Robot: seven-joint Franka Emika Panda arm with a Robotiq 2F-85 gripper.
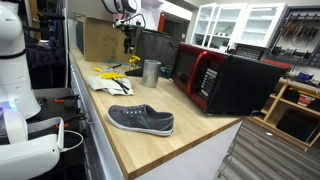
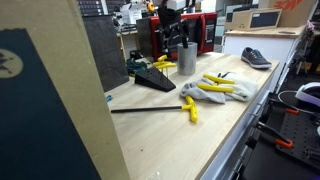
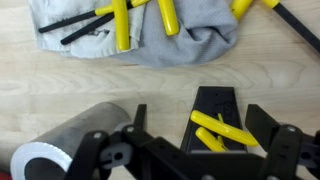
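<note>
Wide open, gripping nothing. Straddling the black stand [image 3: 215, 108] and yellow-handled tools [image 3: 225, 130] between the fingers [image 3: 265, 128]. Could knock the metal cup [image 3: 70, 145] just outside them, or pinch the stand's edge and scatter tools.

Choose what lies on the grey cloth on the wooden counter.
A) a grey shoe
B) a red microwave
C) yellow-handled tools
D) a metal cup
C: in the wrist view yellow-handled tools lie across the grey cloth, while the shoe and the metal cup sit on bare wood apart from it.
</note>
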